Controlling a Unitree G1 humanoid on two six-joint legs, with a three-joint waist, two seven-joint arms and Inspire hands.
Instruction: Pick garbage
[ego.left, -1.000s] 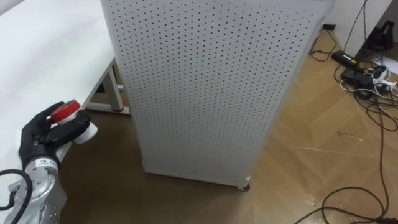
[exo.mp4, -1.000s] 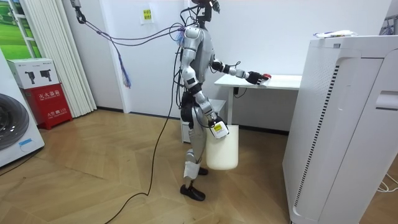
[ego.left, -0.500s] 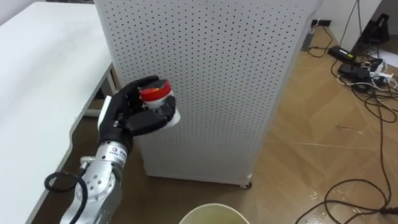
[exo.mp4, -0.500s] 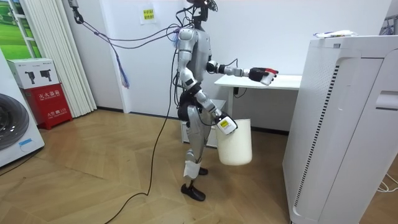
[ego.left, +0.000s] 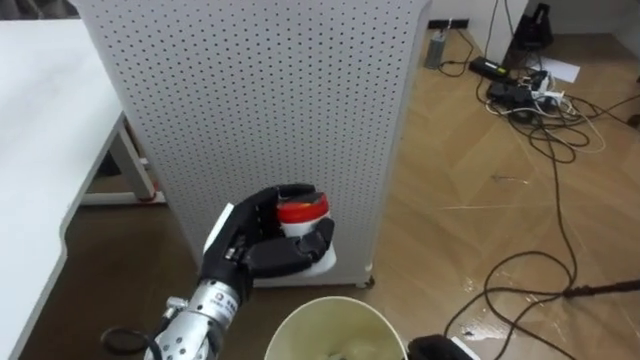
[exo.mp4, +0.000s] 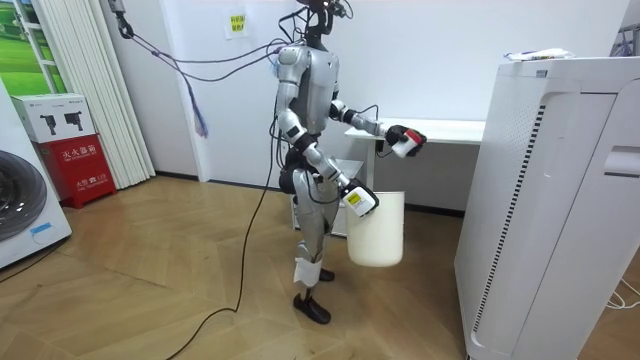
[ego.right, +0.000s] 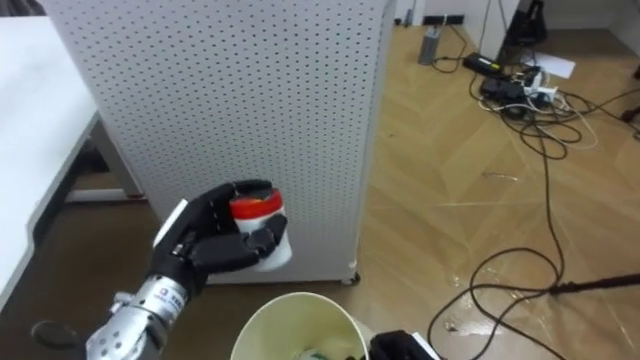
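My left hand (ego.left: 255, 245) is shut on a small white bottle with a red cap (ego.left: 300, 210), held tilted just above and behind the rim of a cream bin (ego.left: 300, 318). The bin's open mouth lies at the bottom of the eye views, with some litter inside. In the room view the robot stands beside the white table; the left hand (exo.mp4: 395, 135) holds the bottle (exo.mp4: 408, 143) out at chest height. My right hand (exo.mp4: 357, 197) grips the rim of the bin (exo.mp4: 378, 235), which hangs at thigh height.
A tall white perforated cabinet (ego.left: 260, 100) stands right behind the bottle. The white table (ego.left: 30, 150) runs along the left. Cables and a power strip (ego.left: 530, 90) lie on the wood floor at the right. A washing machine (exo.mp4: 20, 210) and a red box (exo.mp4: 75, 165) stand far off.
My left hand has carried the bottle from the table's edge back to just above the bin. The bin has come forward and up. The head camera has swung right and down.
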